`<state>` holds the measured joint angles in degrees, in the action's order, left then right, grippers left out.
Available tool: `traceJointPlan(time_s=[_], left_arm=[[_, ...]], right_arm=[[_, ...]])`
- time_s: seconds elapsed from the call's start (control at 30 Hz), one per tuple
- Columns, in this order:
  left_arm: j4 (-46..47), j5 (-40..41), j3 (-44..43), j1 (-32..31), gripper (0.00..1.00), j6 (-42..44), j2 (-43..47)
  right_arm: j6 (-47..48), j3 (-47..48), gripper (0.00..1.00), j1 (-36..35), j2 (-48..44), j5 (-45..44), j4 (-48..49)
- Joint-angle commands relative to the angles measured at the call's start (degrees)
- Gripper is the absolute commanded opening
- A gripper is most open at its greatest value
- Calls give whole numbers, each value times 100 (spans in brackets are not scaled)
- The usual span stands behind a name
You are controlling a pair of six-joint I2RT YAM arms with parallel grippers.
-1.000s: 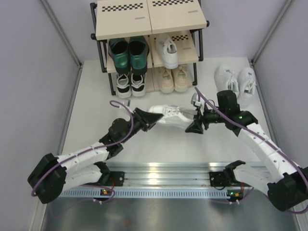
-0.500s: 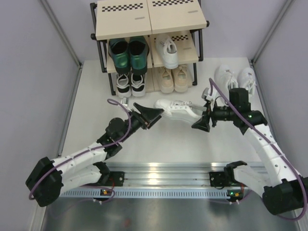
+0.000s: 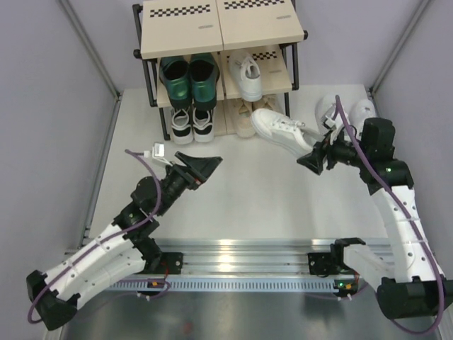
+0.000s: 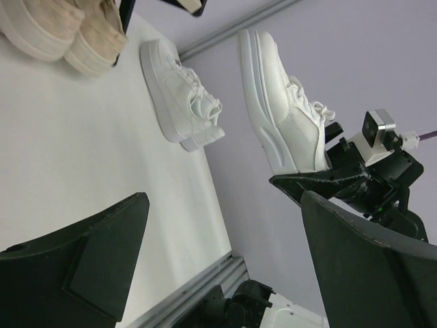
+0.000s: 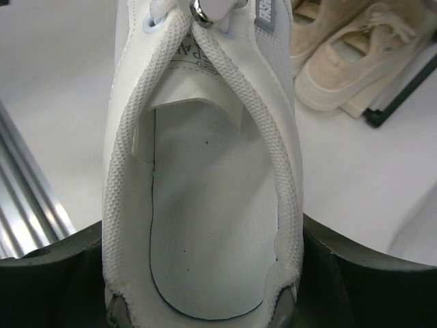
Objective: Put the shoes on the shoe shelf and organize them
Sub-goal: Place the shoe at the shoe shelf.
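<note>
The right claw is closed on the heel of a white shoe. The shoe hangs in the air, with its toe ahead of the claw and pointing to the shelf. The left claw is wide open and holds nothing. It hovers over the table, well apart from the shoe.

I judge the step to be carrying this shoe to the middle board. Its mate stands there alone, with a free place on the side away from the green heels. To do it well, the claw should first make the sole level and then go in toe first, under the top board and beside the mate. It should open only when the heel is over the board. The toe now hangs just above the beige pair, so it should rise before it goes forward, and it should keep off the black frame tube.

The top view alone shows the whole shelf and the free place, but not the grip. The right wrist view shows the grip: the heel opening sits between both fingers, which press on it from outside. The left wrist view shows the shoe from the side, its sole free of the table, and the white pair on the table beyond it. In the top view the right arm partly covers that pair.
</note>
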<state>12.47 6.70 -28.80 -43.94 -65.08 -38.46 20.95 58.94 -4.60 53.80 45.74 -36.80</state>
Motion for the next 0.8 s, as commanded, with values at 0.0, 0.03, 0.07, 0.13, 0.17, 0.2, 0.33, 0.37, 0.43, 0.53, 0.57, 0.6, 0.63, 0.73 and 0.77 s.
traceJointPlan(time_s=[0.0,0.03,0.07,0.13,0.17,0.2,0.33,0.37,0.43,0.53,0.57,0.6,0.63,0.73,0.77], left_arm=[[-1464,761,-407,26,98,812,619],[-1623,824,-416,26,98,926,742],[-1947,885,-416,26,98,953,996],[-2212,1043,-399,26,98,997,1234],[-2423,1079,-355,26,98,997,1453],[-2512,1114,-329,26,98,980,1568],[-2732,1184,-118,26,98,796,2026],[-2758,1193,-100,26,98,778,2166],[-2846,1237,-38,26,98,742,2307],[-2925,1255,-21,26,98,733,2343],[-2917,1255,-21,35,98,733,2343],[-2926,1246,-29,26,98,742,2343],[-2926,1255,-21,26,98,742,2334],[-2926,1264,-21,26,98,733,2334],[-2917,1264,-21,17,98,725,2343]], right_arm=[[-354,680,0,91,121,-826,770],[-433,750,0,82,200,-986,884],[-495,916,0,73,297,-1101,1006],[-504,1110,0,-23,648,-1496,1113],[-513,1285,0,-84,754,-1828,1235],[-539,1357,0,-163,972,-2005,1323],[-768,1673,0,-515,1474,-2815,1780],[-846,1769,0,-550,1562,-3025,1877],[-926,1893,0,-612,1782,-3184,2132],[-987,2121,0,-735,2125,-3316,2282],[-1014,2174,0,-787,2291,-3482,2317],[-1049,2227,0,-831,2380,-3588,2370],[-1066,2288,0,-936,2459,-3676,2483],[-1268,2665,0,-1166,2837,-4028,2598],[-1304,2745,0,-1192,3029,-4124,2633]])
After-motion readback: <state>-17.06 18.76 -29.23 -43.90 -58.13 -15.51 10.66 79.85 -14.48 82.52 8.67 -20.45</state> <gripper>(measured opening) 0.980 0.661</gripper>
